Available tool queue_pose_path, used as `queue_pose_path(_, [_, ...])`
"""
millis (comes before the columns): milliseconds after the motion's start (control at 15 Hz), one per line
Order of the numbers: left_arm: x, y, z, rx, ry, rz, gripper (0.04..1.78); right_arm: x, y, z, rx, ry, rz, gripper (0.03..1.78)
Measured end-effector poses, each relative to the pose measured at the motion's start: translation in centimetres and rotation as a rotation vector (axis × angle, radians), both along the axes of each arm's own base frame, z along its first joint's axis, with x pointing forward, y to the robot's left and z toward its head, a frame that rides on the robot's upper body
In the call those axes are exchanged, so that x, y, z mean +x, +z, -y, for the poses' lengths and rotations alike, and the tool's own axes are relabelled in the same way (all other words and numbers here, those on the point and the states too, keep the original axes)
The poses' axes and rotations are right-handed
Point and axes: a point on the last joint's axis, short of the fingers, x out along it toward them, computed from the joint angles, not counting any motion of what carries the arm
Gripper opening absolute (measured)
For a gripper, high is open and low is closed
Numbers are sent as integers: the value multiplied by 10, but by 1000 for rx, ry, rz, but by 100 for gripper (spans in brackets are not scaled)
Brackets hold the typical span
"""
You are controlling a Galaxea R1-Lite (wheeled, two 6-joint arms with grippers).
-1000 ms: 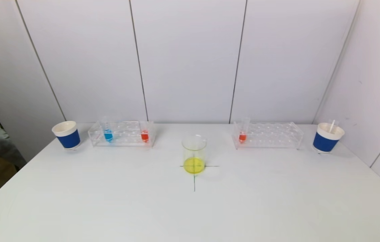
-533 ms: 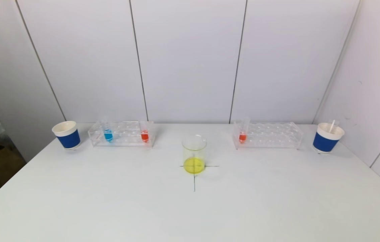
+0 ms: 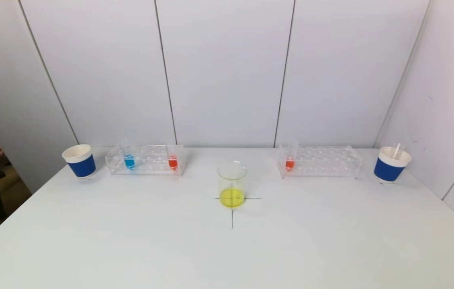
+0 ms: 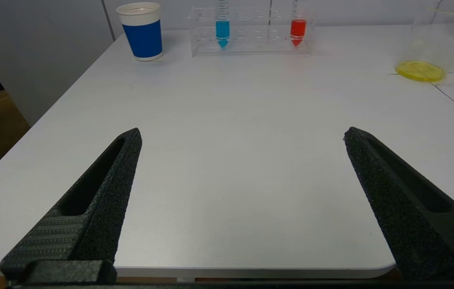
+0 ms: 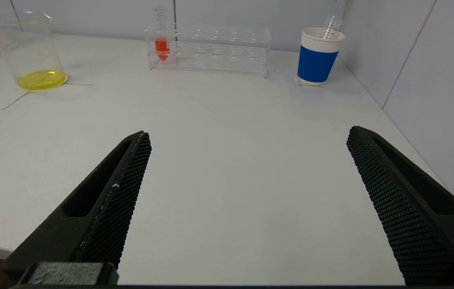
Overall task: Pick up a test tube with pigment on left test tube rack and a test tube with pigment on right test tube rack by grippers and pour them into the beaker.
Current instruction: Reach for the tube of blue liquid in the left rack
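Yellow liquid pools low in the clear glass beaker (image 3: 232,184)

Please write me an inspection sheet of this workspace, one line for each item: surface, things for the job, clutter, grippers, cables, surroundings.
Surface: white table with a black cross mark under the beaker.
Job's things: beaker holds yellow liquid; left rack holds a blue tube and a red tube; right rack holds one red-filled tube.
Clutter: left cup; right cup with a clear tube inside.
Grippers: left gripper and right gripper open, empty, at the near table edge.
Cables: nothing seen.
Surroundings: white wall panels; a person partly visible at far left.
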Motion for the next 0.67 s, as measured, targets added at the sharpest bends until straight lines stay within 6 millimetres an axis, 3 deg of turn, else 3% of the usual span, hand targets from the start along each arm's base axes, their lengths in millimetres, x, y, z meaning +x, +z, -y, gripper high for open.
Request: queue_pose_path(667, [-1, 0, 0, 49, -20, -17, 176, 0, 0, 0, 0, 0, 0, 177])
